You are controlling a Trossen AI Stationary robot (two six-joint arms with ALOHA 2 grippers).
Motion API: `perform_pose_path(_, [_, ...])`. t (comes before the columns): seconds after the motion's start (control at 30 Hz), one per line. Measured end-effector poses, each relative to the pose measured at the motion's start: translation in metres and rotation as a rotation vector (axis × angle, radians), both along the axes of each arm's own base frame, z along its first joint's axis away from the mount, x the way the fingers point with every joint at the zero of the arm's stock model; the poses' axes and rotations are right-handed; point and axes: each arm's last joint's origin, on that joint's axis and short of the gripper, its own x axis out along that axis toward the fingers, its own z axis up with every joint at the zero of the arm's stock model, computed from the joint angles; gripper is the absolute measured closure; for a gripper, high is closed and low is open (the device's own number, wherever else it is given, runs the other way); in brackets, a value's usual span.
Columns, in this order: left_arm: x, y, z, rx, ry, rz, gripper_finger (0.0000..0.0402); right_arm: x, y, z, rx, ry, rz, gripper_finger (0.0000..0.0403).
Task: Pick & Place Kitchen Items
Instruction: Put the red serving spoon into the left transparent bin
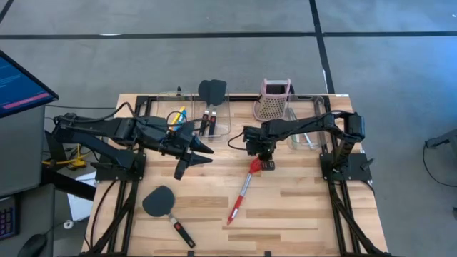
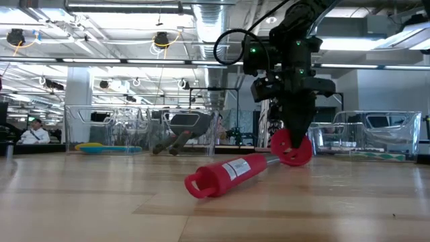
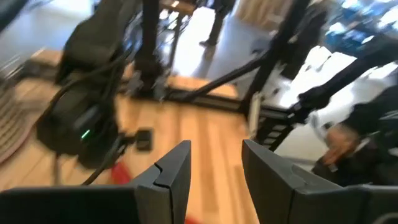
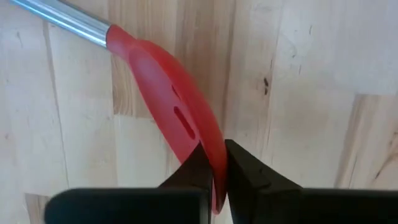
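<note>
Right gripper (image 1: 255, 163) pinches red spoon (image 1: 240, 191) by bowl rim, just in front of grater (image 1: 272, 101); handle rests on table (image 1: 300, 207). Left gripper (image 1: 194, 158) parted, empty, left of spoon.

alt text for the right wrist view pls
The right hand pinches the rim of a red slotted spoon between its two dark fingers. The spoon's silver shaft runs off toward a corner across the pale wooden table.

We see the long red slotted spoon (image 1: 241, 194) right of the black flat spatula (image 1: 165, 207), before the pink-topped metal grater (image 1: 273, 100).
</note>
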Motion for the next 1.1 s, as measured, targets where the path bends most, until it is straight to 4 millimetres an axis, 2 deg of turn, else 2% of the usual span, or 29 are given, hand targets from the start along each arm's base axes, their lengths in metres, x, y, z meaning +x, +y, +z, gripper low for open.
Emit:
perform_pose_path(0.17, [-0.004,0.004,-0.012,0.060,0.124,0.105,0.0275,-0.001,0.001,0.002,-0.004,0.007,0.001,0.0390])
perform_pose_path(0.33, [-0.008,0.011,-0.029,0.086,0.248,0.295,0.0275,-0.003,0.001,0.010,-0.008,-0.021,-0.004,0.0394])
perform_pose_path(0.47, [-0.005,0.018,-0.064,0.012,0.328,0.405,0.0275,-0.005,0.001,0.026,-0.041,-0.078,-0.022,0.0394])
perform_pose_path(0.57, [-0.003,0.024,-0.102,-0.112,0.360,0.501,0.0275,-0.008,-0.002,0.036,-0.062,-0.110,-0.057,0.0394])
perform_pose_path(0.67, [0.001,0.027,-0.137,-0.243,0.294,0.545,0.0275,-0.012,-0.006,0.050,-0.068,-0.157,-0.088,0.0394])
perform_pose_path(0.83, [0.007,0.030,-0.183,-0.462,0.137,0.466,0.0275,-0.018,-0.011,0.064,-0.070,-0.209,-0.120,0.0394])
perform_pose_path(0.93, [0.015,0.033,-0.196,-0.506,0.117,0.464,0.0275,-0.018,-0.010,0.068,-0.069,-0.229,-0.125,0.0394])
perform_pose_path(1.1, [0.029,0.036,-0.212,-0.513,0.196,0.447,0.0275,-0.017,-0.009,0.065,-0.060,-0.217,-0.133,0.0394])
